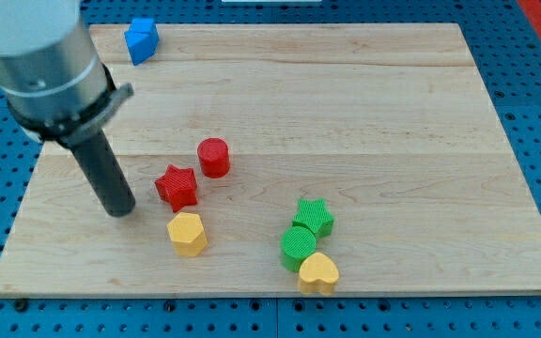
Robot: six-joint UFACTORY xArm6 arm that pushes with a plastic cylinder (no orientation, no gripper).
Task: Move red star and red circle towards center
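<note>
Nearest the view's bottom edge, at about five o'clock from the middle of the pale wooden counter [393,103], sits a cluster of three small blocks touching one another: a yellow heart-shaped block [318,272] lowest, a green round block [298,247] just above it at eleven o'clock, and a green star-shaped block [314,218] above that at one o'clock. Well apart from them, at nine o'clock from the cluster, lies a yellow block with angled sides [188,233], its exact shape hard to make out. Just above it, at eleven o'clock and nearly touching, is the red star-shaped block [177,187]. The red round cylinder block [214,157] stands just beside the star at one o'clock, the two very close, though I cannot tell whether they touch; both sit a little toward seven or eight o'clock of the counter's middle. My tip [120,210], the lower end of the straight dark rod, rests on the counter at nine o'clock from the red star, near it but with a gap of bare wood between. The arm carries no opening or closing end effector, only this rod under a grey cylindrical housing [40,56]. Farthest away, at the eleven o'clock corner of the counter, sit two blue angular blocks, touching.
</note>
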